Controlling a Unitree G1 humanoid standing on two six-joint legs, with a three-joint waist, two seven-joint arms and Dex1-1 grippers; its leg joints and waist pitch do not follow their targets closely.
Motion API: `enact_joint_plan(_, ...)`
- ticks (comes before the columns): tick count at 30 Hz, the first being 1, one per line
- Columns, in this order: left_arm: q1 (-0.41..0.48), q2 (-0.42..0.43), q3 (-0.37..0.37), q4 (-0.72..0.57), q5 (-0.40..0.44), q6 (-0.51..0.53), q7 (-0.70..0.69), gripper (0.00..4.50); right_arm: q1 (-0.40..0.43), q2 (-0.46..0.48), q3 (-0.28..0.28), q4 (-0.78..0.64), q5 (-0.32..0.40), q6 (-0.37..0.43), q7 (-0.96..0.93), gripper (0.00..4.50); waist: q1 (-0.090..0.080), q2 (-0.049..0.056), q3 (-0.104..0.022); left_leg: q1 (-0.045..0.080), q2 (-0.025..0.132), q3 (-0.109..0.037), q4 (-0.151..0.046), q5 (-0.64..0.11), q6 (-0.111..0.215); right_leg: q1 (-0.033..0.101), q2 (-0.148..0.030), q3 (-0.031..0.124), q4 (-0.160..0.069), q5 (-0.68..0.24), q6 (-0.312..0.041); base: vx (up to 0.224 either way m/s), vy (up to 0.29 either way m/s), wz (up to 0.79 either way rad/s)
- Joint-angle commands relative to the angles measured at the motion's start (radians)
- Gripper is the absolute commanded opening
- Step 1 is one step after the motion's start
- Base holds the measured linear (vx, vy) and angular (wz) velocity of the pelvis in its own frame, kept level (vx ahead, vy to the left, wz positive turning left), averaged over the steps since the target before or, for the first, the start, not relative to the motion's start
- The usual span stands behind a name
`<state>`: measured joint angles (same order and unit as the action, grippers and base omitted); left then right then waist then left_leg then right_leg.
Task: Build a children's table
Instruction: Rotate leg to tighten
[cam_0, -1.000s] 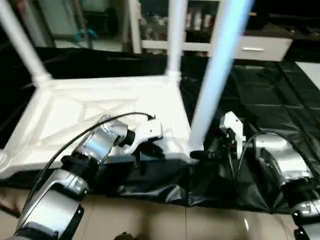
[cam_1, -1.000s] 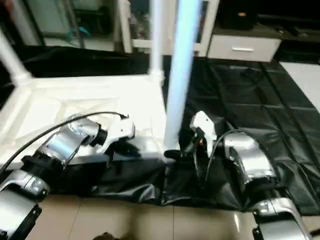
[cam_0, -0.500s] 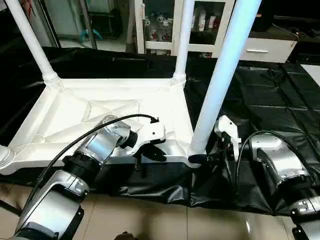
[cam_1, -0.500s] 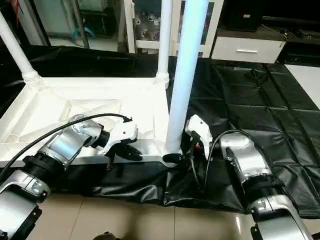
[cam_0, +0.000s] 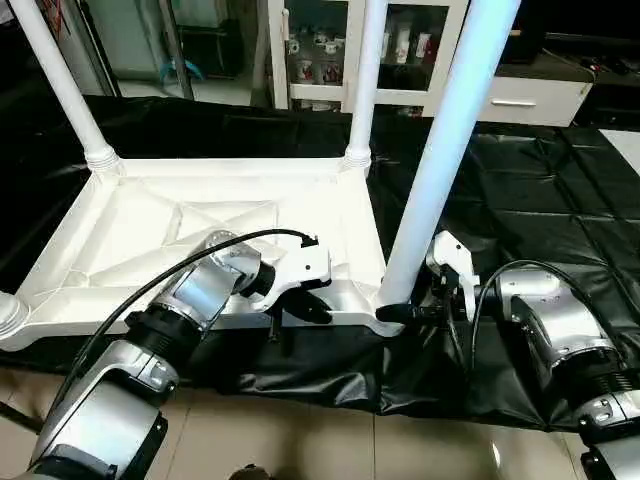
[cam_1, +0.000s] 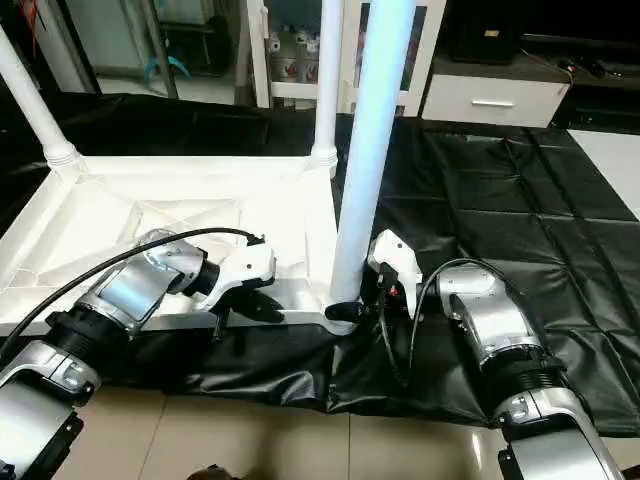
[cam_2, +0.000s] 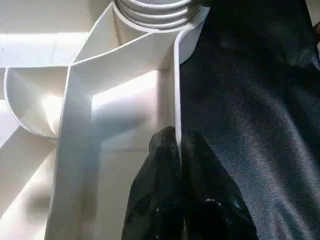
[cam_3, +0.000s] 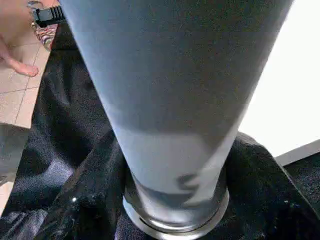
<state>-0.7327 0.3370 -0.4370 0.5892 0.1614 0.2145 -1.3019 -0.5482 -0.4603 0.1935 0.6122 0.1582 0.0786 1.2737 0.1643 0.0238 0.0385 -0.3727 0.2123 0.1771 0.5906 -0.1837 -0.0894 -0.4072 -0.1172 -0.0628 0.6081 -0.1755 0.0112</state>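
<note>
On the black-draped worktop (cam_0: 520, 190), upside down, the children's table (cam_0: 180, 225), ribbed underside up, legs rising from its corner sockets. At the near right corner, the nearest leg (cam_0: 440, 150) upright in its socket, base clasped by the right hand (cam_0: 405, 312). Left hand (cam_2: 179, 150) pinched on the top's near rim. Likely seating this leg; next, pressing it fully home while bracing the top.

Right hand (cam_0: 400, 312) edged slightly closer round near leg (cam_0: 437, 165) base, leg a bit straighter
</note>
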Motion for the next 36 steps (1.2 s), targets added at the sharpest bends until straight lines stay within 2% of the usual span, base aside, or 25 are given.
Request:
enact_joint_plan(1,0.037,-0.005,-0.069,0.029,0.042,0.010,-0.009,0.00,0.009,-0.007,0.007,0.016,-0.014,-0.001,0.008,2.47,-0.009,-0.004,-0.061,0.013,0.014,0.005,-0.077,-0.240,0.041,0.048,-0.021,0.025,-0.060,-0.115,-0.268,0.000,0.000,0.00)
enact_joint_plan(2,0.037,-0.008,-0.066,0.033,0.042,0.011,-0.002,0.00,0.015,-0.001,0.005,0.018,-0.014,-0.001,-0.002,2.47,-0.010,-0.010,-0.061,0.013,0.013,0.006,-0.077,-0.239,0.045,0.048,-0.021,0.025,-0.061,-0.118,-0.267,0.000,0.000,0.00)
enact_joint_plan(4,0.033,-0.014,-0.060,0.040,0.042,0.014,0.011,0.00,0.018,0.004,0.001,0.022,-0.016,-0.005,-0.017,2.47,-0.009,-0.007,-0.059,0.013,0.013,0.006,-0.078,-0.242,0.044,0.048,-0.022,0.025,-0.062,-0.133,-0.264,0.000,0.000,0.00)
enact_joint_plan(6,0.014,-0.039,-0.033,0.081,0.043,0.004,0.081,0.00,0.023,0.031,-0.020,0.044,-0.016,-0.024,-0.080,2.47,-0.011,-0.009,-0.054,0.014,0.013,0.007,-0.081,-0.277,0.037,0.044,-0.025,0.026,-0.070,-0.195,-0.254,0.000,0.000,0.00)
enact_joint_plan(8,-0.011,-0.078,0.008,0.137,0.037,-0.008,0.187,0.00,0.024,0.075,-0.058,0.083,-0.013,-0.032,-0.194,2.47,-0.012,-0.011,-0.050,0.023,0.011,0.003,-0.088,-0.350,0.013,0.040,-0.029,0.027,-0.085,-0.322,-0.219,0.000,0.000,0.00)
enact_joint_plan(9,-0.022,-0.095,0.026,0.157,0.031,-0.001,0.228,0.00,0.021,0.095,-0.076,0.103,-0.015,-0.030,-0.260,2.47,-0.017,-0.012,-0.049,0.021,0.009,0.000,-0.090,-0.361,0.004,0.040,-0.029,0.027,-0.088,-0.362,-0.201,0.000,0.000,0.00)
enact_joint_plan(12,-0.044,-0.128,0.058,0.192,0.020,0.012,0.303,0.00,0.016,0.140,-0.117,0.139,-0.007,-0.004,-0.390,2.46,-0.030,-0.014,-0.046,0.020,0.007,-0.009,-0.097,-0.398,-0.007,0.038,-0.032,0.023,-0.099,-0.458,-0.162,0.000,0.000,0.00)
enact_joint_plan(13,-0.060,-0.150,0.077,0.219,0.013,0.015,0.353,0.00,0.012,0.169,-0.135,0.157,-0.003,0.008,-0.463,2.46,-0.033,-0.013,-0.045,0.017,0.005,-0.009,-0.097,-0.398,-0.006,0.037,-0.031,0.023,-0.100,-0.467,-0.155,0.000,0.000,0.00)
enact_joint_plan(14,-0.071,-0.164,0.090,0.238,0.008,0.016,0.386,0.00,0.009,0.187,-0.146,0.168,0.000,0.016,-0.508,2.45,-0.033,-0.013,-0.047,0.019,0.005,-0.012,-0.099,-0.399,-0.011,0.036,-0.033,0.021,-0.103,-0.479,-0.145,0.000,0.000,0.00)
enact_joint_plan(15,-0.088,-0.185,0.104,0.268,0.006,0.001,0.438,0.00,-0.001,0.220,-0.158,0.196,-0.009,0.012,-0.598,2.45,-0.036,-0.013,-0.048,0.014,0.005,-0.014,-0.101,-0.389,-0.011,0.040,-0.034,0.019,-0.103,-0.468,-0.142,0.000,0.000,0.00)
enact_joint_plan(18,-0.126,-0.227,0.124,0.335,0.006,-0.034,0.533,0.00,-0.038,0.297,-0.199,0.273,-0.021,0.007,-0.816,2.45,-0.050,-0.014,-0.048,0.011,0.002,-0.015,-0.105,-0.385,-0.017,0.038,-0.032,0.016,-0.106,-0.448,-0.141,0.000,0.000,0.00)
enact_joint_plan(21,-0.157,-0.265,0.145,0.386,0.009,-0.063,0.621,0.00,-0.087,0.377,-0.246,0.351,-0.017,0.005,-1.038,2.45,-0.058,-0.012,-0.050,0.010,0.001,-0.015,-0.106,-0.382,-0.018,0.037,-0.031,0.016,-0.107,-0.427,-0.140,0.000,0.000,0.00)
enact_joint_plan(22,-0.169,-0.278,0.148,0.405,0.015,-0.077,0.657,0.00,-0.109,0.414,-0.271,0.380,-0.008,-0.006,-1.127,2.44,-0.060,0.002,-0.051,0.015,0.002,-0.015,-0.105,-0.384,-0.026,0.035,-0.031,0.017,-0.104,-0.407,-0.149,0.000,0.000,0.00)
enact_joint_plan(23,-0.177,-0.288,0.149,0.419,0.020,-0.087,0.684,0.00,-0.126,0.443,-0.290,0.401,-0.001,-0.016,-1.195,2.44,-0.065,0.000,-0.051,0.015,0.001,-0.013,-0.105,-0.389,-0.031,0.033,-0.029,0.018,-0.104,-0.384,-0.154,0.000,0.000,0.00)
enact_joint_plan(24,-0.180,-0.293,0.149,0.425,0.023,-0.089,0.697,0.00,-0.136,0.458,-0.298,0.413,0.001,-0.023,-1.234,2.44,-0.067,0.003,-0.051,0.019,0.001,-0.011,-0.105,-0.397,-0.033,0.029,-0.028,0.019,-0.106,-0.362,-0.161,0.000,0.000,0.00)
enact_joint_plan(25,-0.180,-0.293,0.149,0.425,0.023,-0.089,0.697,0.00,-0.136,0.458,-0.298,0.413,0.001,-0.023,-1.234,2.43,-0.068,0.001,-0.052,0.017,0.001,-0.011,-0.105,-0.398,-0.032,0.031,-0.027,0.019,-0.103,-0.350,-0.164,0.000,0.000,0.00)
enact_joint_plan(26,-0.195,-0.303,0.147,0.467,0.036,-0.112,0.742,0.00,-0.170,0.491,-0.287,0.452,-0.037,-0.069,-1.328,2.43,-0.066,0.006,-0.054,0.016,0.001,-0.010,-0.103,-0.378,-0.027,0.035,-0.025,0.019,-0.099,-0.306,-0.169,0.000,0.000,0.00)
enact_joint_plan(27,-0.197,-0.304,0.147,0.471,0.037,-0.115,0.749,0.00,-0.173,0.495,-0.282,0.455,-0.045,-0.078,-1.337,2.42,-0.069,0.004,-0.055,0.016,0.000,-0.007,-0.102,-0.367,-0.028,0.031,-0.025,0.021,-0.099,-0.287,-0.172,0.000,0.000,0.00)
enact_joint_plan(28,-0.201,-0.305,0.147,0.487,0.042,-0.126,0.769,0.00,-0.186,0.508,-0.261,0.463,-0.075,-0.112,-1.358,2.42,-0.070,-0.003,-0.059,0.014,0.000,-0.005,-0.099,-0.328,-0.026,0.036,-0.023,0.020,-0.092,-0.234,-0.183,0.000,0.000,0.00)
enact_joint_plan(31,-0.212,-0.307,0.159,0.510,0.036,-0.139,0.784,0.00,-0.202,0.527,-0.262,0.476,-0.073,-0.127,-1.343,2.41,-0.064,-0.001,-0.061,0.014,-0.001,0.000,-0.094,-0.284,0.000,0.041,-0.023,0.022,-0.084,-0.166,-0.200,0.036,-0.005,0.03)
enact_joint_plan(32,-0.215,-0.307,0.162,0.517,0.035,-0.144,0.787,0.00,-0.205,0.532,-0.267,0.480,-0.071,-0.140,-1.342,2.41,-0.064,-0.001,-0.062,0.009,-0.002,-0.001,-0.092,-0.249,0.010,0.046,-0.022,0.021,-0.078,-0.125,-0.207,0.056,-0.007,0.04)
enact_joint_plan(34,-0.216,-0.307,0.166,0.521,0.031,-0.147,0.789,0.00,-0.207,0.536,-0.276,0.480,-0.061,-0.158,-1.320,2.41,-0.063,0.000,-0.065,0.008,-0.002,0.001,-0.087,-0.202,0.025,0.050,-0.021,0.020,-0.069,-0.040,-0.227,0.025,-0.002,0.00)
enact_joint_plan(35,-0.214,-0.305,0.167,0.521,0.030,-0.151,0.789,0.00,-0.208,0.529,-0.278,0.467,-0.060,-0.187,-1.302,2.96,-0.062,0.004,-0.066,0.009,-0.001,0.001,-0.086,-0.192,0.028,0.051,-0.021,0.020,-0.067,-0.025,-0.232,0.000,0.000,0.00)
enact_joint_plan(36,-0.212,-0.301,0.167,0.521,0.028,-0.156,0.782,0.00,-0.210,0.515,-0.275,0.450,-0.060,-0.211,-1.281,3.10,-0.062,0.004,-0.065,0.008,-0.002,0.002,-0.085,-0.193,0.036,0.052,-0.021,0.019,-0.067,-0.013,-0.238,0.000,0.000,0.00)
